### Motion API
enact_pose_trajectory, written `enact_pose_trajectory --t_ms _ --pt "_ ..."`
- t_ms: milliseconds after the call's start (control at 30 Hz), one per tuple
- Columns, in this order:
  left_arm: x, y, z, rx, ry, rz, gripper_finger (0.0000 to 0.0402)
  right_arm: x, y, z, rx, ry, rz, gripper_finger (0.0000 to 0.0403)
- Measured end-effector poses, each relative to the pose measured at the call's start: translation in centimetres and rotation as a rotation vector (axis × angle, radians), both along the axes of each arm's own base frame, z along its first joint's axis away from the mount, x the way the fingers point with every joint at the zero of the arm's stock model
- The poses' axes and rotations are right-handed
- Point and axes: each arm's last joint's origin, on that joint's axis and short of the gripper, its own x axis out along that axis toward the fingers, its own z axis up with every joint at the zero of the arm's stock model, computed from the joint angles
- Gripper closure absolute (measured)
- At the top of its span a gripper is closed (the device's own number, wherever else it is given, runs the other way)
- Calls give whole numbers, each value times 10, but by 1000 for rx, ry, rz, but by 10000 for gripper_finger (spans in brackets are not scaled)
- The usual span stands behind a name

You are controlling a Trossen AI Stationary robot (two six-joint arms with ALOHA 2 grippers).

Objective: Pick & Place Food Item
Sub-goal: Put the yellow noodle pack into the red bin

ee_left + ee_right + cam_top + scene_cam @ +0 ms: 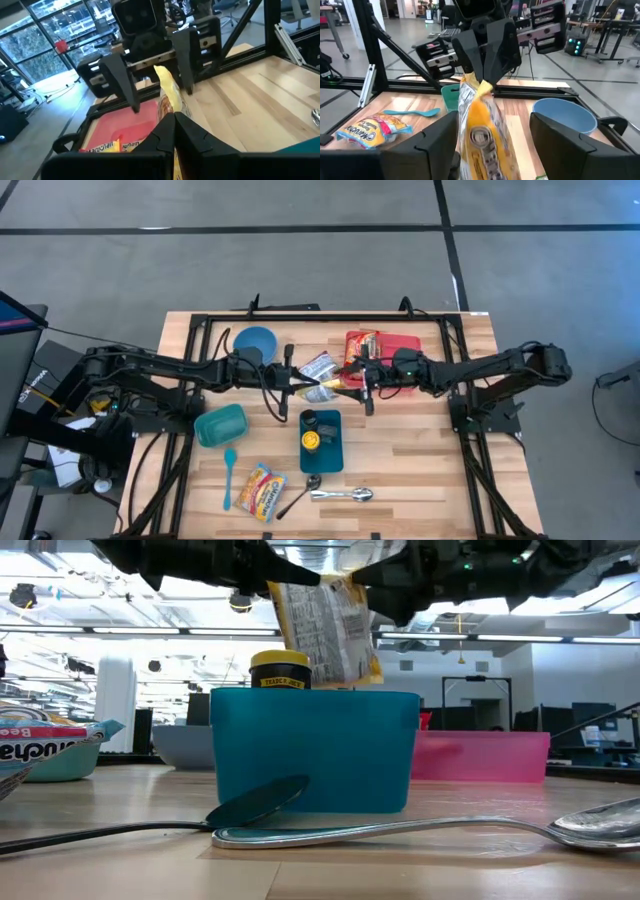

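A yellow-and-white food packet (328, 386) hangs in the air at the table's middle, between my two grippers; in the low view the packet (325, 630) is above the blue bin (315, 750). My left gripper (297, 387) reaches in from the left and is shut on the packet. My right gripper (362, 388) comes from the right and is open. Its two fingers (440, 137) stand on either side of the packet's other end (480, 140), and I see no touch. My left gripper pinches the packet's left end (476, 82) between its two fingers (487, 45). The fingers come in about level from the table's left side. The packet stands on edge, lifted clear of the table, and sticks out from the fingertips toward my right gripper.
A red tray (405, 343) holding a packet (362, 343) lies at the far right, with a blue bowl (255, 340) at the far left. Nearer are a teal container (220, 425), the blue bin (322, 442) with a yellow-lidded jar, a teal spoon (229, 477), a noodle packet (260, 490) and metal spoons (340, 495).
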Motion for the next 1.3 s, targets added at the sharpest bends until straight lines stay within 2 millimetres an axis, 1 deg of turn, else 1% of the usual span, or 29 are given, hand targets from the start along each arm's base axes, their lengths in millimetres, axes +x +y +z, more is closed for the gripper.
enact_pose_trajectory --t_ms 133,300,433,667,900,1033,1300 --pt "1 0 -4 -3 26 0 401 13 -1 2 1 11 0 163" --pt "1 0 -5 -3 34 0 401 20 -2 -2 5 69 -1 168" --pt "1 0 -5 -4 39 1 401 18 -2 -2 4 87 -1 184" --pt "1 0 -7 -5 56 1 401 9 -3 8 8 101 -8 208" --pt "1 0 -7 -5 56 1 401 6 -3 7 11 131 -7 227" --pt "1 0 -7 -5 56 1 401 6 -2 7 11 132 -6 250" --pt "1 0 -7 -5 56 2 401 6 -2 7 33 132 -9 311"
